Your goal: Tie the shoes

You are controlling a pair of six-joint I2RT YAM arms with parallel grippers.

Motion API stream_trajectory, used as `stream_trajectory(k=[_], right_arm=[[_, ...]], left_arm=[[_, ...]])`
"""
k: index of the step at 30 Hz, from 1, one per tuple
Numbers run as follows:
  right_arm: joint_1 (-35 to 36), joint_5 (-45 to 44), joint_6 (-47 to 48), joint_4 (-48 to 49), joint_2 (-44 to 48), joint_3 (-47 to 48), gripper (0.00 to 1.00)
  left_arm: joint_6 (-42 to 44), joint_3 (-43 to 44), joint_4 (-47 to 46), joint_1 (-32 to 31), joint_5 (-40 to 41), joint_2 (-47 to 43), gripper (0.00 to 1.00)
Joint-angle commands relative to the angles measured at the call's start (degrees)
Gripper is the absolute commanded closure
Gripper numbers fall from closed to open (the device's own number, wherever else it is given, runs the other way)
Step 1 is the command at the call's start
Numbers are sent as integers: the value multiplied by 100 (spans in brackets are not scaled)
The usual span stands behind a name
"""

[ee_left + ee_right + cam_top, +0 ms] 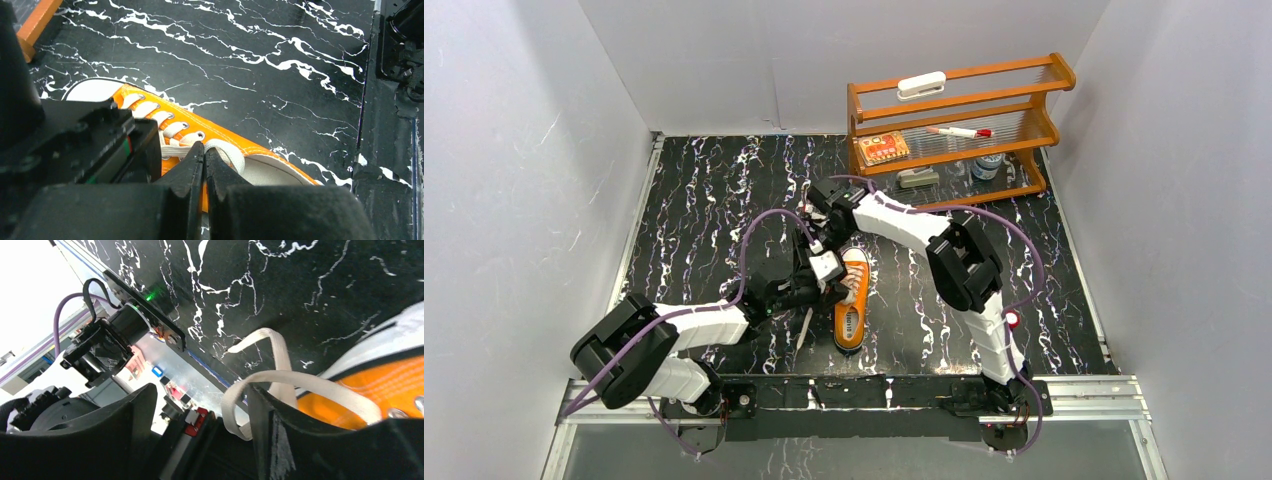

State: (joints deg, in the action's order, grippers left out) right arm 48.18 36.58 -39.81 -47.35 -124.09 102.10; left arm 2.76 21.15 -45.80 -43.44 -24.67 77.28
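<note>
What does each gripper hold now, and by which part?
The left gripper is shut on the white lace near the top eyelets of the sneaker. The right gripper is open; the lace only loops over one finger.

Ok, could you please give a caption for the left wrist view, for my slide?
Left fingers closed on a white lace of the orange sneaker, on a black marbled table.

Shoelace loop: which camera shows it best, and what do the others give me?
Right wrist: the lace loop fills the middle, hooked on the open right gripper. Left wrist shows only lacing on the shoe and a bit of lace by the shut left gripper. From above, the grippers hide it.
</note>
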Motion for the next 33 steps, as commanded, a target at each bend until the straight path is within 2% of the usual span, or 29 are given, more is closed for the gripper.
stream_trajectory(k=[1,7,11,16,22,28,33], right_arm=[[-213,218,587,-539,613,122,22],[-352,476,1000,-1095,487,271,12],[-396,218,1384,-1597,364,653,9],[-809,145,1393,-1511,638,746,7],[-1701,22,1589,-1097,1125,640,7],[-2211,-501,2082,-1001,1709,-364,11],[-1716,-940,2397,248,3031,-2019,12]], left_arm=[[-10,-19,-271,23,67,-118,100],[-219,-38,-263,28,125,-174,100],[-240,-49,-214,26,143,-259,100],[-238,-11,-132,23,152,-211,100],[-611,158,166,87,449,30,100],[-1085,239,246,285,372,135,100],[-1396,278,500,338,471,-44,100]])
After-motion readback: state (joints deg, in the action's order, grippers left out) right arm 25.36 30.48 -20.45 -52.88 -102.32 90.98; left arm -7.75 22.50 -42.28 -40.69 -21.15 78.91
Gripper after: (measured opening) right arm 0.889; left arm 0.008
